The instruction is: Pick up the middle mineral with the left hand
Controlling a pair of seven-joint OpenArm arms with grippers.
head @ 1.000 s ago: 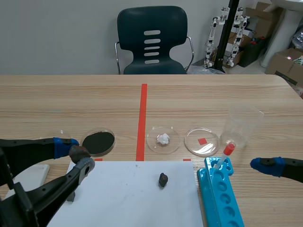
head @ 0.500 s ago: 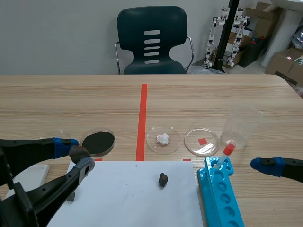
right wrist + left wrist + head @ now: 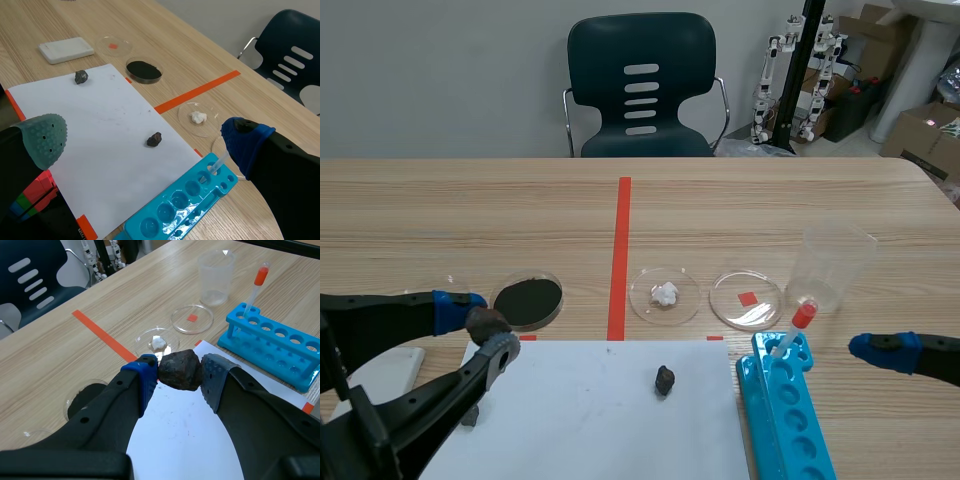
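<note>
While the left pincer (image 3: 179, 375) clenches the dark rock (image 3: 181, 368) between its pads, it hangs above a corner of the white paper (image 3: 590, 425). The right pincer (image 3: 145, 139) gapes near the blue rack (image 3: 792, 425).

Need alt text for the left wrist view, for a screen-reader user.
The left gripper is shut on a dark brown mineral, held above a white paper sheet on a wooden table. Ahead lie a petri dish with a white lump, a clear beaker, and a blue tube rack holding a red-capped dropper.
</note>
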